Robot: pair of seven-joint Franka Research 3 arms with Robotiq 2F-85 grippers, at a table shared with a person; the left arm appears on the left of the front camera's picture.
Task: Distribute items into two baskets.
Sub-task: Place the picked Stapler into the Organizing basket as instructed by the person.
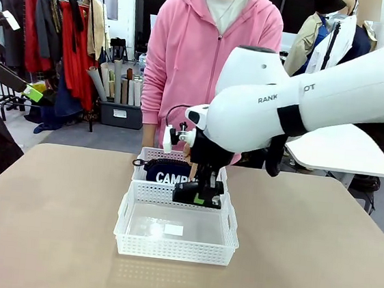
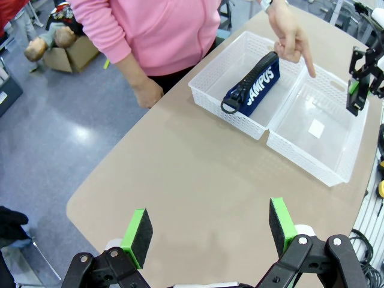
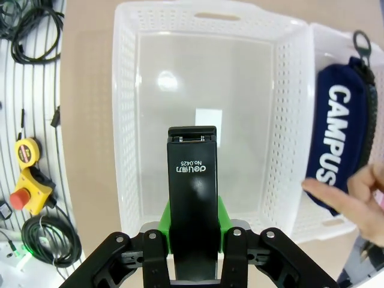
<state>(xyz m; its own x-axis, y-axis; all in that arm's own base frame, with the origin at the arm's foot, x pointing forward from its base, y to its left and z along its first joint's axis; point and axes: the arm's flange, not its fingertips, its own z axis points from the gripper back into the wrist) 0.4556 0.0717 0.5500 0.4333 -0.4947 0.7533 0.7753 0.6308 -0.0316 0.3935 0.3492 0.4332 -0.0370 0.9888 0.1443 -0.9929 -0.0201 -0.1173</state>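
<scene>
Right arm reaches across the middle from picture right, wrist pointing down, right gripper (image 1: 199, 194) hanging over the near basket (image 1: 228, 227) at its far rim. Its fingers pinch the black stapler (image 3: 192, 180) between the green pads (image 3: 222, 217); in the right wrist view the stapler lies crosswise to the fingers, roughly level, "deli No.0425" print readable. Stapler is above the basket interior, not touching the floor as far as I can tell. Near basket holds only a small white label (image 3: 208, 117) on its bottom. Far basket (image 2: 210, 78) sits touching the near one, end to end, and holds the navy CAMPUS pouch (image 2: 255, 84), lying on its long edge with the lettering facing the near basket. Person in a pink hoodie (image 1: 208, 56) stands at the far side; one hand (image 2: 290, 33) points an index finger down at the shared rim between the baskets, fingertip just beside the pouch. Left gripper (image 2: 210, 231) is held well off to the side over bare table (image 2: 180, 180), jaws spread wide, nothing between them.
</scene>
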